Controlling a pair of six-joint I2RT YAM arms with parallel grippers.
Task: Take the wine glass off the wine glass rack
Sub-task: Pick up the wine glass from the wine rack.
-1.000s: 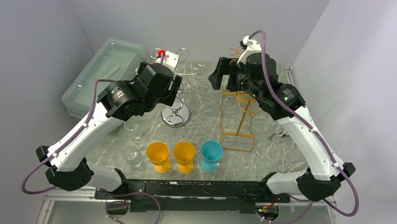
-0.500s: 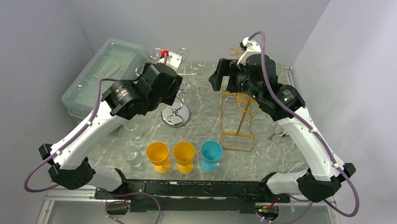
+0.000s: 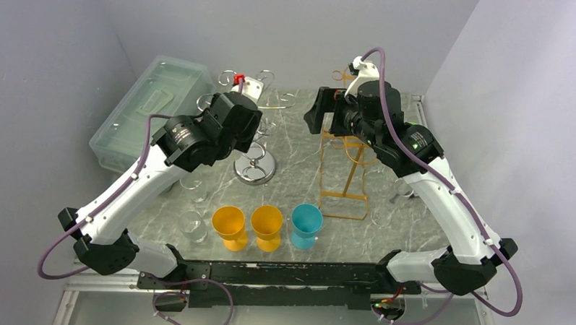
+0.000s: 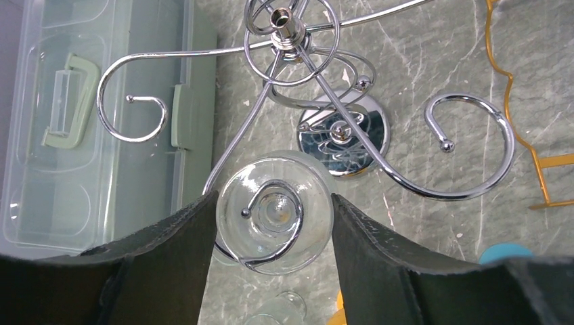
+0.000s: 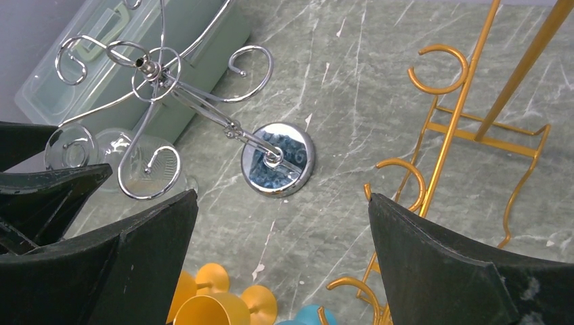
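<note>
- The left gripper (image 4: 273,198) is standing with its jaws apart, one finger on each side of the wine glass (image 4: 274,227). The fingers (image 4: 172,261) are lying right at the glass's edge, and it cannot be told whether they are pressing on it yet.
- The wine glass is hanging from a curled hook (image 4: 300,220) on one arm of the chrome wine glass rack (image 4: 283,19), out to the side of the rack's mirrored base (image 4: 344,132).
- The straddling pose is probably meant to put the squeeze across the round body, so the glass does not slip as it comes off the hook.
- The right gripper (image 5: 281,196) is hanging wide open and empty over the marble table (image 5: 352,101), between the chrome rack and the gold rack (image 5: 524,68), seemingly parked clear of the left arm's work.
- The glass is hanging upside down, with its foot on the hook and its mouth facing the table. Its long axis is running vertically, nearly along the left wrist camera's line of sight.
- Freeing it is likely going to need the stem slid out through the hook's gap, not a straight pull down.
</note>
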